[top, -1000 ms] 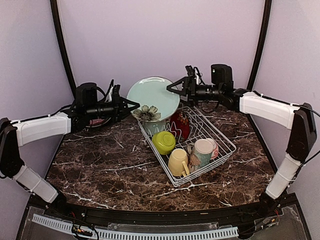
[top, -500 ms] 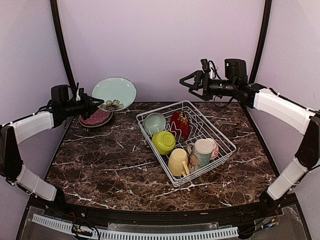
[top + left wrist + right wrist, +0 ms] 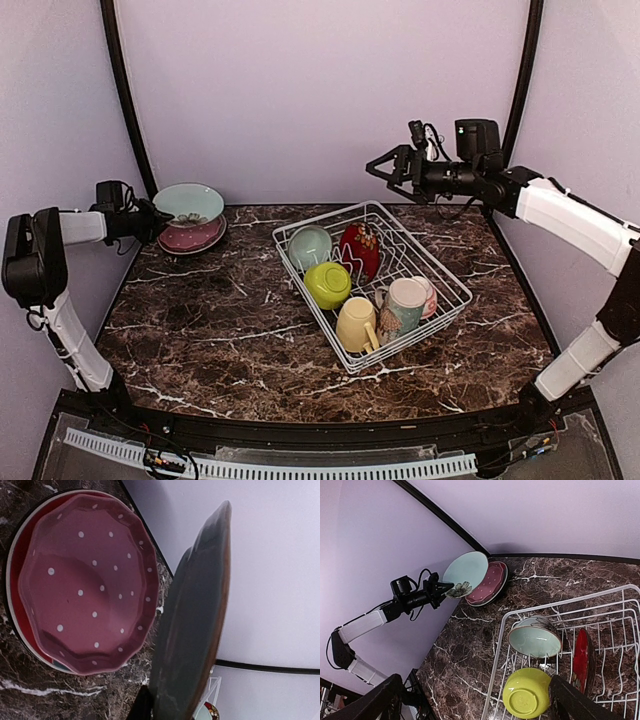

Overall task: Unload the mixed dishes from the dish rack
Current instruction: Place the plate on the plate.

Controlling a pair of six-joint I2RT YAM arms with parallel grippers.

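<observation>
One dark marbled surface [image 3: 200, 330] is carrying everything, and the white wire dish rack [image 3: 400, 245] is sitting right of its middle, well apart from the stack growing at the far left corner. There the pale green plate [image 3: 188, 202] is hanging tilted just above the pink dotted plate [image 3: 195, 237], which is lying on the red plate [image 3: 15, 570]; the left gripper [image 3: 148, 221] is clamped on its rim, so this plate is not yet set down. The plates appear to be out of the rack, so the job looks under halfway done. The red-patterned bowl [image 3: 358, 250], teal bowl [image 3: 310, 246] and lime bowl [image 3: 327, 284] are crowding the rack's far end, the yellow mug [image 3: 355, 322] and teal patterned mug [image 3: 403, 305] leaning together nearer (something pink is hiding behind them). The right gripper [image 3: 380, 170] is hovering above the far corner, spread apart and empty; tines and close neighbours will likely hamper any grasp.
</observation>
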